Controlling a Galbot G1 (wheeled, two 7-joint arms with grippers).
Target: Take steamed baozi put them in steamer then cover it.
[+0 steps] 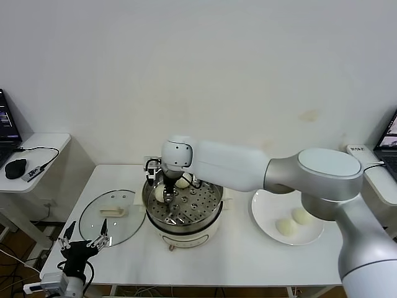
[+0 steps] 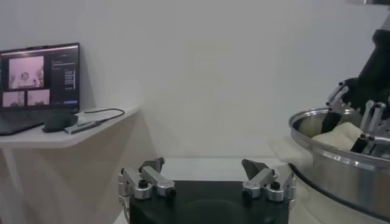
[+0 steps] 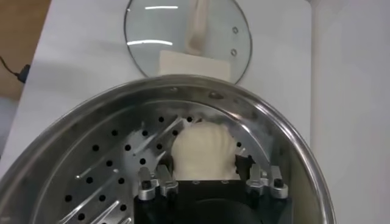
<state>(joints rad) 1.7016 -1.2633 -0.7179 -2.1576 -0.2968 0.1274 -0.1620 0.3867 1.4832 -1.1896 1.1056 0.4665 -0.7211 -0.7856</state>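
The steamer [image 1: 214,210] stands mid-table with its perforated tray [image 3: 106,164] bare of a cover. My right gripper [image 1: 166,197] reaches down inside it. Its fingers [image 3: 244,165] stand spread on either side of one baozi [image 3: 204,146], which rests on the tray. A second baozi [image 1: 183,181] lies at the pot's back. Two more baozi [image 1: 286,226] [image 1: 303,216] lie on the white plate [image 1: 265,217] to the right. The cover [image 1: 93,218] lies flat on the table left of the steamer, handle up; it also shows in the right wrist view [image 3: 177,30]. My left gripper [image 1: 85,237] hangs open and empty at the table's front left.
A side table [image 1: 43,146] at the far left holds a laptop, a black mouse [image 1: 15,167] and a cable. Another laptop [image 1: 389,139] stands on a shelf at the far right. The left wrist view shows the steamer's rim [image 2: 341,164] close by.
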